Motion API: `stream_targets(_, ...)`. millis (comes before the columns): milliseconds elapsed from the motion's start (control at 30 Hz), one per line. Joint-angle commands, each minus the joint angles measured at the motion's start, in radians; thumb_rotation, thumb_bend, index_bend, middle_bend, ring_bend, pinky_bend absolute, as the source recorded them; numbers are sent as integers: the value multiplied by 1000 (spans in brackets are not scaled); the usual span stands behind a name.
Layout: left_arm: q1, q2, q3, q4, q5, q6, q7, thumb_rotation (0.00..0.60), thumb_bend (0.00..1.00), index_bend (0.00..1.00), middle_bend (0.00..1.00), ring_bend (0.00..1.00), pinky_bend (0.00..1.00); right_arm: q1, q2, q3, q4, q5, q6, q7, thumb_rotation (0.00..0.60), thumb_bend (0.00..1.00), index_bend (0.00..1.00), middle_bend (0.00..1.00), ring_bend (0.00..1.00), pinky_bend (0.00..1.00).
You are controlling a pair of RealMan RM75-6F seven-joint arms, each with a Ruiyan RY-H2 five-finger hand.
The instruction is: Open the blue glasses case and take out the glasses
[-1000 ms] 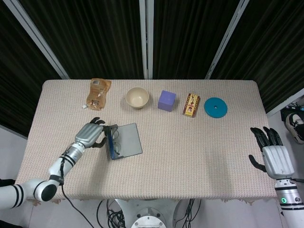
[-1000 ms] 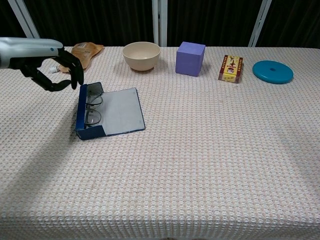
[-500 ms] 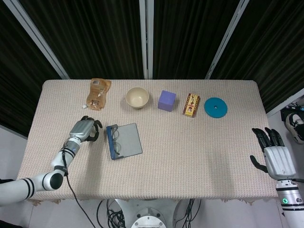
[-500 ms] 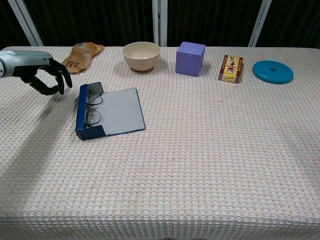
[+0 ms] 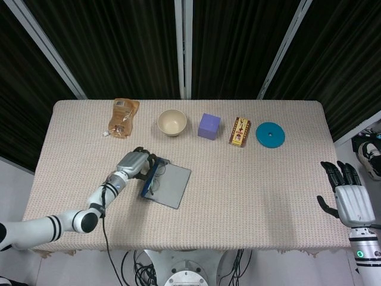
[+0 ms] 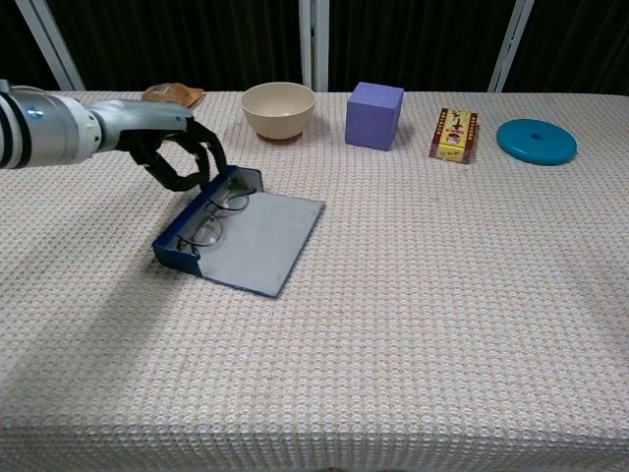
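Note:
The blue glasses case (image 5: 168,185) (image 6: 257,236) lies open and turned at an angle, left of the table's middle. The glasses (image 5: 150,179) (image 6: 210,221) lie in its blue tray, beside the flat grey lid. My left hand (image 5: 136,164) (image 6: 180,157) is at the tray's far end, its curled fingers touching the case's edge and holding nothing that I can see. My right hand (image 5: 350,199) hangs past the table's right edge, fingers spread and empty; it shows in the head view only.
Along the back stand a snack bag (image 5: 122,117) (image 6: 169,94), a cream bowl (image 5: 172,122) (image 6: 278,108), a purple cube (image 5: 209,126) (image 6: 374,114), a small printed box (image 5: 240,131) (image 6: 453,134) and a teal disc (image 5: 270,134) (image 6: 537,140).
My left hand drew back a little, then came back right to the case's far end. The case has turned and shifted right. The right hand drifted slightly.

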Motion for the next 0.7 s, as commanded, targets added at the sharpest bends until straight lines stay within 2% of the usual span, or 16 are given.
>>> stream_targets(33, -29, -16, -9, -19, 20, -16, 5, 593, 517, 318, 397, 131, 47, 0, 0, 0, 1, 0, 0, 1, 600, 237, 44, 125, 0, 8)
stream_targets(167, -37, -3, -9, -74, 65, 10, 16, 594, 506, 313, 383, 131, 47, 3, 0, 3, 1, -2, -2, 1, 600, 237, 44, 125, 0, 8)
stream_targets(333, -4, 26, 28, -158, 143, 141, 90, 600, 346, 247, 304, 110, 45, 13, -3, 5, 2, -7, -12, 2, 600, 237, 44, 125, 0, 8)
stream_targets(500, 6, 30, 60, -215, 131, 199, 169, 600, 316, 194, 234, 71, 41, 21, -9, 5, 5, -14, -20, 4, 600, 237, 45, 125, 0, 8)
stream_targets(700, -9, -2, 75, -221, 103, 216, 231, 600, 310, 141, 175, 29, 30, 19, -6, 4, 5, -16, -16, 9, 600, 237, 44, 125, 0, 8)
